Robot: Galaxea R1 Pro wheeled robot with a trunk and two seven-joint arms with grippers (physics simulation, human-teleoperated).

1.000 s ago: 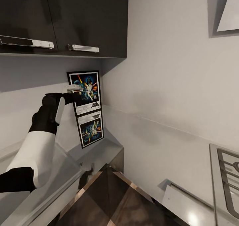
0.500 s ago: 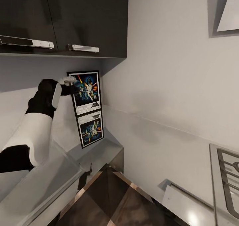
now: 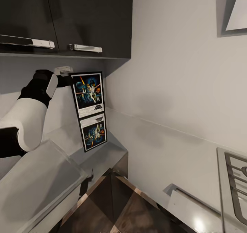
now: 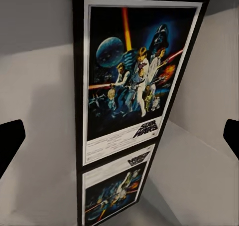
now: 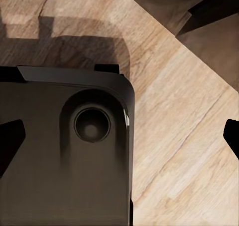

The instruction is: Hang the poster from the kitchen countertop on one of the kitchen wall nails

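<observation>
Item: our left arm is rising and drawing back from the poster face toward its upper left corner.

The rectangular black-framed Star Wars poster (image 3: pixel 89 95) is standing upright on the glossy grey kitchen countertop (image 3: pixel 103 154), leaning against the white wall under the dark upper cabinets (image 3: pixel 65 20), its mirrored copy showing in the slab below. We are holding our left gripper (image 3: pixel 70 78) just beside the frame's top corner, fingers spread wide and gripping nothing; in the left wrist view the poster (image 4: pixel 134 76) is lying ahead, centred between the dark fingertips (image 4: pixel 10 141). Our right gripper (image 5: pixel 119 141) is hanging spread over pale wood floor (image 5: pixel 189 116).
</observation>
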